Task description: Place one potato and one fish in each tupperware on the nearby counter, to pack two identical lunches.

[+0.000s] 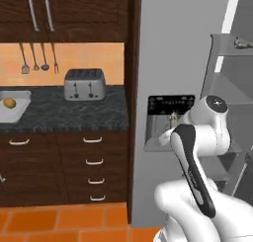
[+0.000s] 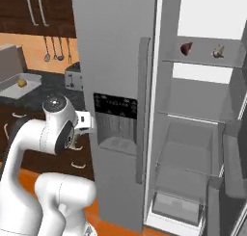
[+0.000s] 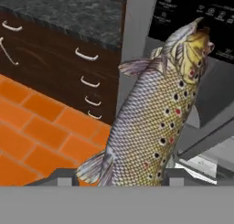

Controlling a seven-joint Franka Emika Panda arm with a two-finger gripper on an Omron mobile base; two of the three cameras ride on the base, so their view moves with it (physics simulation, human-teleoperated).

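A speckled silvery-tan fish (image 3: 155,113) stands upright between my gripper's (image 3: 119,175) dark fingertips, head up, with the gripper shut on its tail end. In the left base view the fish (image 1: 173,119) is a small shape held in front of the fridge's dispenser panel. Far to the left on the dark counter lies a light-grey tupperware (image 1: 17,112) holding one yellow-brown potato (image 1: 9,103). From the right base view the same tupperware (image 2: 12,89) and potato (image 2: 21,83) appear at the left edge.
A silver toaster (image 1: 84,84) stands on the counter (image 1: 74,115) between the tray and the grey fridge (image 1: 173,48). Dark drawers (image 1: 94,162) sit below the counter. The fridge's right compartment is open, with a red item (image 2: 186,48) and a pale item (image 2: 218,51) on its top shelf.
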